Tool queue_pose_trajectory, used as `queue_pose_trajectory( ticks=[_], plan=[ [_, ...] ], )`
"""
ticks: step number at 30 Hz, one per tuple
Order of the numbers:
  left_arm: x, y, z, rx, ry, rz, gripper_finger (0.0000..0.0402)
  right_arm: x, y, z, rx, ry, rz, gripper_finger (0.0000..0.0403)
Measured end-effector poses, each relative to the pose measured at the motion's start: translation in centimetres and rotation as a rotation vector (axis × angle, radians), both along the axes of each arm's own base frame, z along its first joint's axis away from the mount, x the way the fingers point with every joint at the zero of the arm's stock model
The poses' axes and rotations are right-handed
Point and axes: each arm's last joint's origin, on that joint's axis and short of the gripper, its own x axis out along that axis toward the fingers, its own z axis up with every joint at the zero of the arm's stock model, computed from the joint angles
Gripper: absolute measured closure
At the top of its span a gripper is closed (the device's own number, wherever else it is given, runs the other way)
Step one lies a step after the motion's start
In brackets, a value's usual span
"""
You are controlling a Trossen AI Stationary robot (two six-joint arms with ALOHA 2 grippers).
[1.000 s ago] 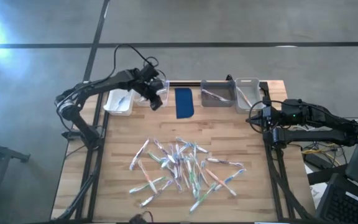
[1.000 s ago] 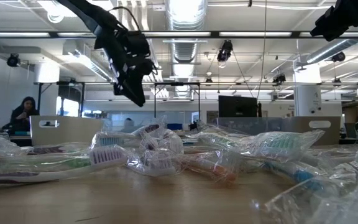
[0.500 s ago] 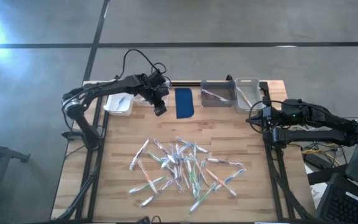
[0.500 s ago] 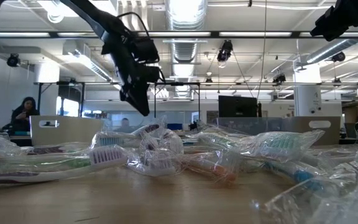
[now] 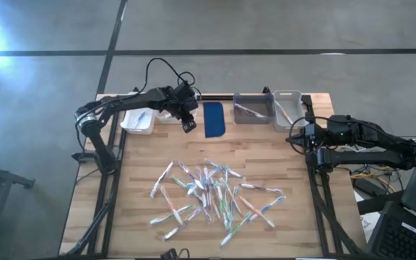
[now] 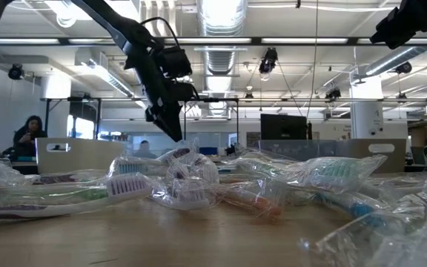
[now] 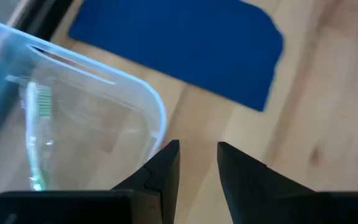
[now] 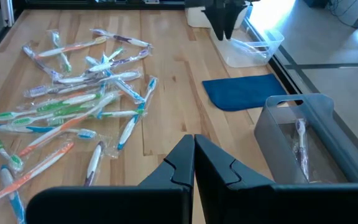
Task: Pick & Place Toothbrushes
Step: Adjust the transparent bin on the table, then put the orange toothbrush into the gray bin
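My left claw hangs above the far side of the table, its two dark fingers parted by a narrow gap with nothing between them. Just beneath and beside the fingertips is the rounded corner of a clear bin, and one wrapped toothbrush with pale green bristles lies inside it. Next to that bin, flat on the wood, is the dark blue pad, close to my fingertips but not touching them. Past the pad along the far edge stand a grey bin and another clear bin, each with a toothbrush or two in it; a white bin sits under my forearm.

The pile of toothbrushes, all in clear wrappers, is strewn across the middle and near part of the table, well apart from my left claw.

My right claw waits at the table's right edge, fingers pressed together and empty.
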Motion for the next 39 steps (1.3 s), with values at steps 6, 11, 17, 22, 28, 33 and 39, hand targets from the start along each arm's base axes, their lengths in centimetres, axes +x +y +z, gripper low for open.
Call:
queue_pose_trajectory(
  ticks=[6, 11, 17, 22, 28, 33, 39],
  plan=[
    [-0.8, -1.4, 1.2, -0.061, 0.005, -0.042, 0.0289, 0.0, 0.0, 0.0, 0.000, 0.000, 0.000, 0.0394],
    [-1.2, -3.2, 3.3, -0.096, -0.060, -0.070, 0.0289, 0.0, 0.0, 0.0, 0.000, 0.000, 0.000, 0.0394],
    [-1.2, -6.9, 5.9, -0.108, -0.132, -0.101, 0.0290, 0.0, 0.0, 0.0, 0.000, 0.000, 0.000, 0.0394],
    [-1.2, -11.3, 7.8, -0.047, -0.161, -0.121, 0.0292, 0.0, 0.0, 0.0, 0.000, 0.000, 0.000, 0.0394],
    [-2.7, -15.6, 10.1, 0.030, -0.209, 0.056, 0.0292, 0.0, 0.0, 0.0, 0.000, -0.001, 0.000, 0.0394],
    [-3.9, -18.5, 11.4, 0.093, -0.280, 0.144, 0.0292, 0.0, 0.0, 0.0, 0.000, 0.000, 0.001, 0.0394],
    [-5.3, -20.7, 12.2, 0.063, -0.311, 0.143, 0.0292, 0.0, 0.0, 0.0, 0.000, 0.000, 0.000, 0.0394]
  ],
)
